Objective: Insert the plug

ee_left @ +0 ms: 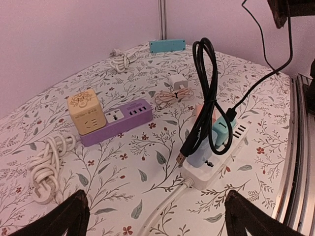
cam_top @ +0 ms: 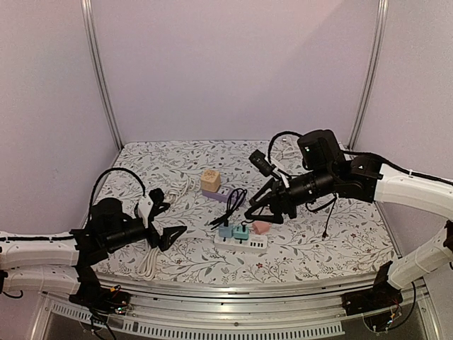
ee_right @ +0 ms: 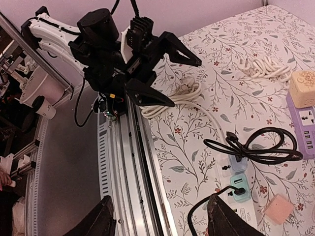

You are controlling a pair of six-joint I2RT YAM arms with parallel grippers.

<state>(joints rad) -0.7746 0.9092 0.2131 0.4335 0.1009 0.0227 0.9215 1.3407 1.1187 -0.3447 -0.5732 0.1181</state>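
Two sets of jaws are seen spread, with nothing gripped between them. The right gripper (ee_right: 160,209) is moving well above the white power strip (cam_top: 244,243) and the teal plug (ee_right: 239,189). That plug is seated upright in the strip, and a black lead runs from it. A blue adapter (ee_right: 237,163) is seated next to it, with a bundled black cable (ee_right: 256,147) draped over it. A pink block (ee_right: 277,209) is set just beside the strip. The left gripper (ee_left: 156,209) is held well apart, at the near left of the worktop (cam_top: 163,159). Farther back, a yellow cube adapter (ee_left: 84,112) is set on one end of a purple strip (ee_left: 123,120).
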